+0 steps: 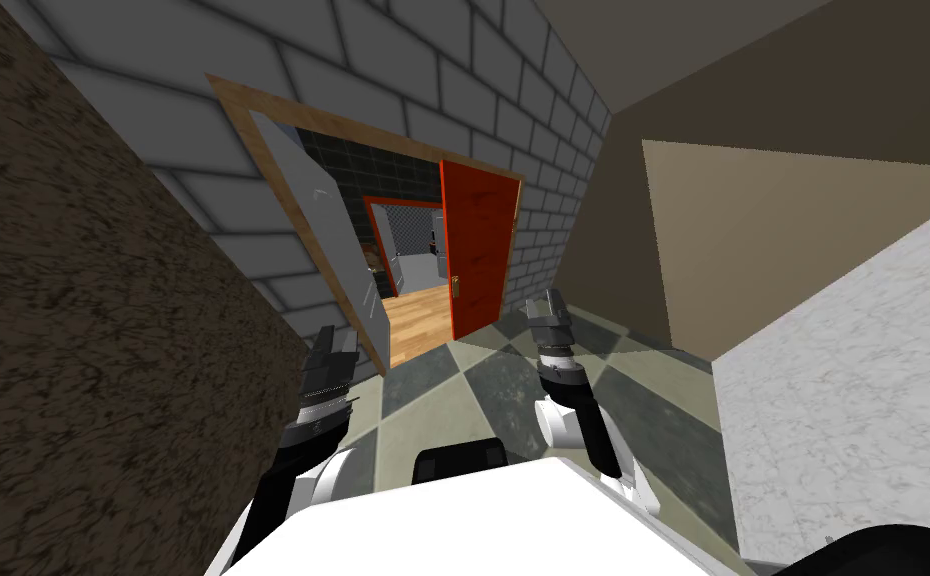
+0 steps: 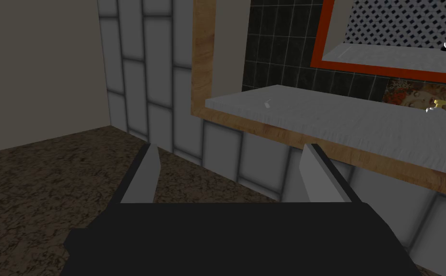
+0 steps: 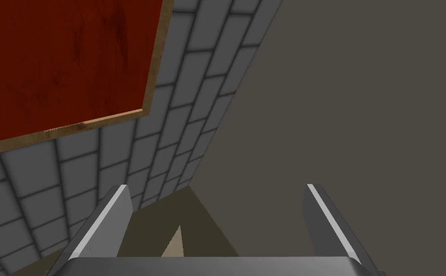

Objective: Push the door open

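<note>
A wood-framed doorway (image 1: 243, 112) in a grey brick wall holds two leaves, only the grey one swung ajar. The grey leaf (image 1: 328, 230) stands on the left and the red leaf (image 1: 475, 250), with a small gold handle (image 1: 456, 286), on the right. My left gripper (image 1: 338, 342) is open just short of the grey leaf's lower edge. In the left wrist view, the left gripper (image 2: 231, 148) points at the grey leaf (image 2: 342, 120) and the frame (image 2: 203, 72). My right gripper (image 1: 545, 305) is open beside the red leaf's base. In the right wrist view, the right gripper (image 3: 217, 189) has the red leaf (image 3: 64, 62) off to one side.
A dark speckled wall (image 1: 73, 330) runs close along my left. A white marbled block (image 1: 853, 400) and a beige wall (image 1: 753, 240) close in the right. Checkered tiles (image 1: 493, 380) lead to the gap. Beyond it lie a wooden floor (image 1: 418, 315) and a second red-framed opening (image 1: 381, 245).
</note>
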Available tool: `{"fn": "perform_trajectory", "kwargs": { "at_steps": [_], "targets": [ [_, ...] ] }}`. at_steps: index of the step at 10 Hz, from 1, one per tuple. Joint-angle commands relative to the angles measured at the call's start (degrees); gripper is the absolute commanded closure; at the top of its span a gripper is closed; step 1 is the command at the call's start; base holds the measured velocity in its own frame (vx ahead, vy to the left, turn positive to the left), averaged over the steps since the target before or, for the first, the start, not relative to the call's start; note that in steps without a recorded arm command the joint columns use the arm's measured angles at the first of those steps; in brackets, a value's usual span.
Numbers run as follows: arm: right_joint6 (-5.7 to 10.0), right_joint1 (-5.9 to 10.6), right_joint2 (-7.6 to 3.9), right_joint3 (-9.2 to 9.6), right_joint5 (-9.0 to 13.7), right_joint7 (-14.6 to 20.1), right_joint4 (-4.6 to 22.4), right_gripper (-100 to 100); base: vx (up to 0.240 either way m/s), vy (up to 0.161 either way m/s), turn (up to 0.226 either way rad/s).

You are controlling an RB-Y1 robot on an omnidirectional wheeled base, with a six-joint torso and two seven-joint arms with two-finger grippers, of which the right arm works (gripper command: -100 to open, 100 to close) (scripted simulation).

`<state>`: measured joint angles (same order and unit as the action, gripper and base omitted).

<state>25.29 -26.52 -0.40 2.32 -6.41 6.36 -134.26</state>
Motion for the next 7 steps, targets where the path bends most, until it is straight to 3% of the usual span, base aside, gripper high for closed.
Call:
{"fn": "perform_trajectory", "kwargs": {
  "at_steps": [1,7],
  "targets": [
    [0.11,0.98,-0.49,-0.31,0.28,0.02,2.01,-100,0.112,-0.025,0.099],
    [0.54,4.79,-2.22,-1.52,1.36,0.09,9.8,-100,0.047,-0.017,0.098]
  ]
}}
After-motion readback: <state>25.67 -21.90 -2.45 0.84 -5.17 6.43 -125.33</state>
